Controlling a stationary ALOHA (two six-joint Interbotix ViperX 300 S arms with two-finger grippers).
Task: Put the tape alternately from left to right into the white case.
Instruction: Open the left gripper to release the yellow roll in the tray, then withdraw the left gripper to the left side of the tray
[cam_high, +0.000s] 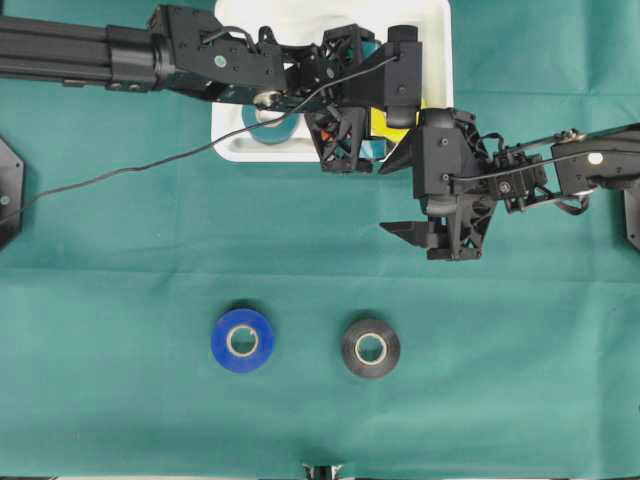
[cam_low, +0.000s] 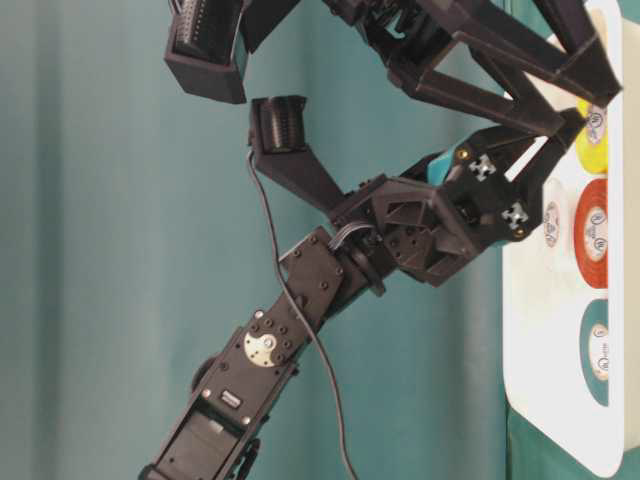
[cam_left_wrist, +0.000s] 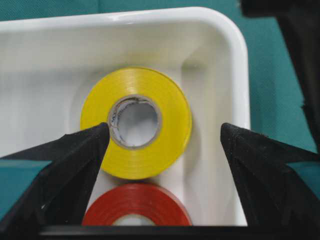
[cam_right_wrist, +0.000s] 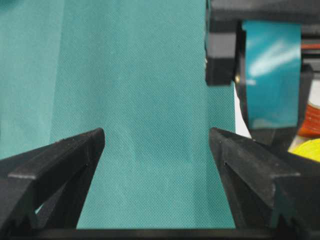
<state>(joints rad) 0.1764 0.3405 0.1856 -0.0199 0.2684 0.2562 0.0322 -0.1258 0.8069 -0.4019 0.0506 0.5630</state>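
The white case lies at the back middle. My left gripper hangs over it, open and holding nothing. In the left wrist view the left gripper stands above a yellow tape roll, which lies flat in the case corner beside a red-orange roll. A teal roll lies in the case too, and a white roll shows in the table-level view. A blue roll and a black roll lie on the cloth. My right gripper is open over bare cloth, empty.
Green cloth covers the table. A black cable trails from the left arm across the cloth to the left edge. The two arms stand close together at the case's front right corner.
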